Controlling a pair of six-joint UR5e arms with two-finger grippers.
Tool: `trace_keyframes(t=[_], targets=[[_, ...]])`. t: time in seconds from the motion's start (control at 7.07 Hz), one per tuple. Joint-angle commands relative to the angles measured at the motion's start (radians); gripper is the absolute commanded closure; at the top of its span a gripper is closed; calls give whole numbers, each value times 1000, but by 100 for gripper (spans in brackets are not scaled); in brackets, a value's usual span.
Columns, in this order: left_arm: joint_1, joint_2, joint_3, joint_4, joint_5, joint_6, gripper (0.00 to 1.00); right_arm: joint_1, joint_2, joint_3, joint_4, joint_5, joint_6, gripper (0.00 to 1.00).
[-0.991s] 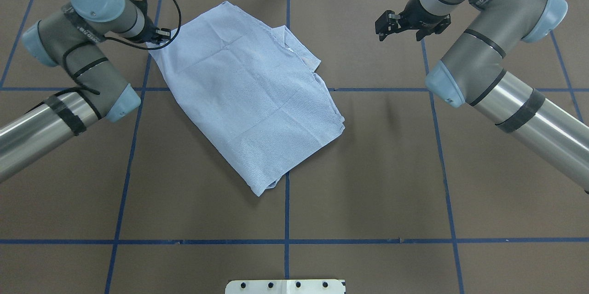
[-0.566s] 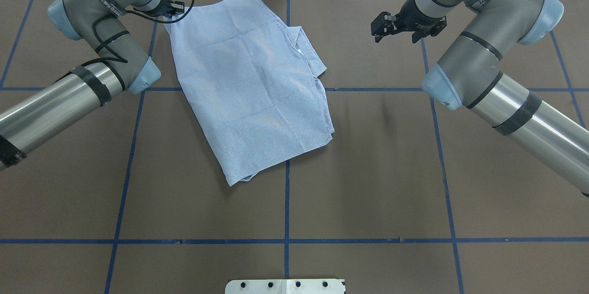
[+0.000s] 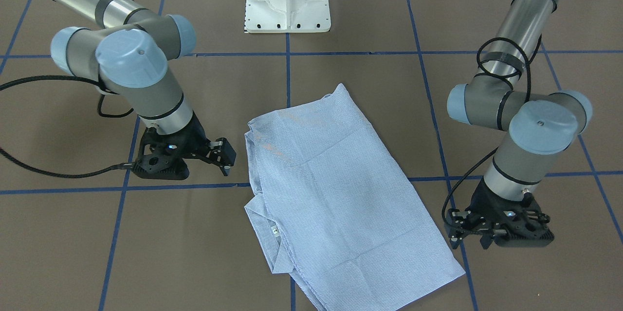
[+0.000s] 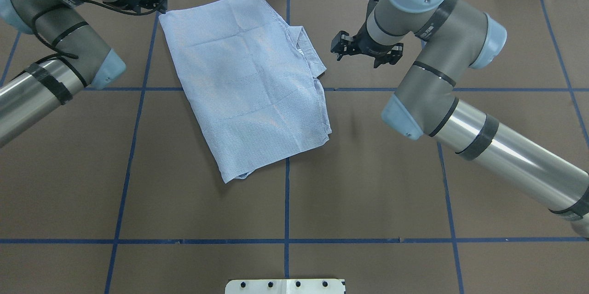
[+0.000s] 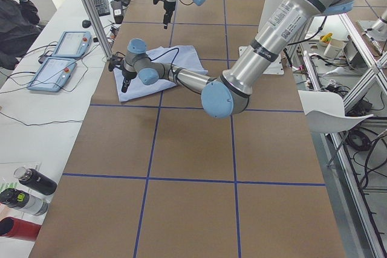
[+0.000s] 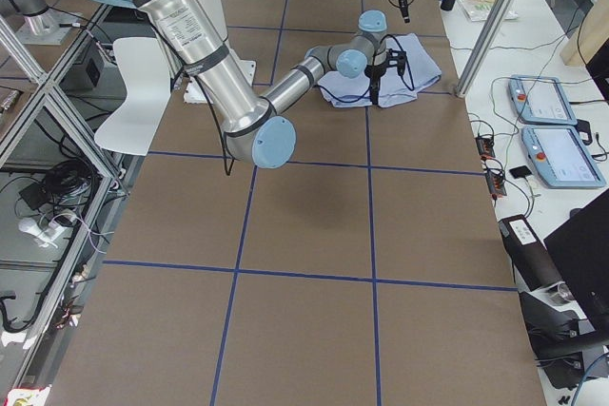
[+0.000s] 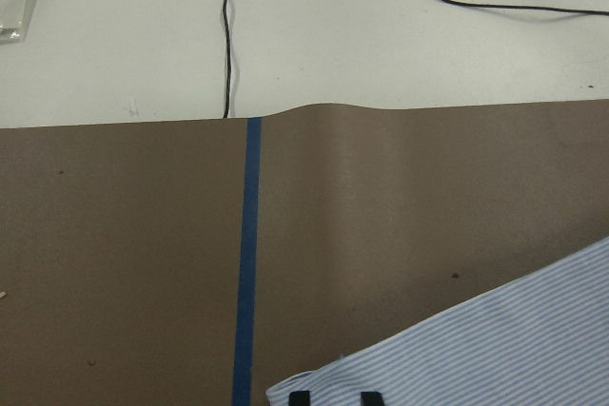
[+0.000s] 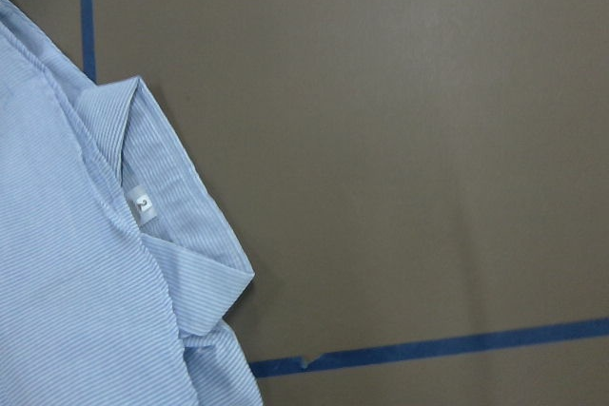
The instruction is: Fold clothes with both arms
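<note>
The folded shirt [image 4: 248,77] lay flat on the far-left part of the table [image 4: 368,183], with wide bare surface to its right and near sides. The left gripper [image 4: 158,3] hung beside its far-left corner, fingertips [image 7: 299,398] slightly apart and barely in frame. The right gripper [image 4: 339,48], jaws parted, hovered beside the collar [image 8: 162,225]. The front view cropped the shirt's far edge.

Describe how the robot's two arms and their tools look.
Both are jointed silver and grey tubes with light blue joint caps and black bands. The left arm has a black cable looped around it; the right arm shows white lettering on one band. The left tool and right tool are black, two-fingered.
</note>
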State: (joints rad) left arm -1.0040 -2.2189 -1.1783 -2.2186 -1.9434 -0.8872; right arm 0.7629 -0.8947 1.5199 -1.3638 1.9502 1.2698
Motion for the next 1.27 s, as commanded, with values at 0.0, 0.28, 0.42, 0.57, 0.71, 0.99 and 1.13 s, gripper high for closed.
trace_keyframes(t=[0.0, 0.28, 0.42, 0.57, 0.71, 0.99, 1.13], targets=[[-2, 64, -83, 0, -37, -1, 0, -127, 5, 3, 8, -109, 268, 2], [1, 71, -83, -1, -35, -1, 0, -204, -15, 23, 11, -199, 388, 7], [2, 71, -83, -1, -35, -4, 0, -223, -23, 25, 11, -217, 432, 13], [2, 71, -83, -1, -35, -4, 0, -249, -29, 23, 12, -259, 448, 18], [2, 71, -83, -1, -35, -4, 0, -264, -29, 22, 12, -278, 466, 25], [2, 79, -83, -3, -35, -3, 0, -281, -33, 22, 11, -310, 465, 29], [2, 79, -83, -3, -35, -3, 0, -292, -39, 22, 9, -326, 458, 30]])
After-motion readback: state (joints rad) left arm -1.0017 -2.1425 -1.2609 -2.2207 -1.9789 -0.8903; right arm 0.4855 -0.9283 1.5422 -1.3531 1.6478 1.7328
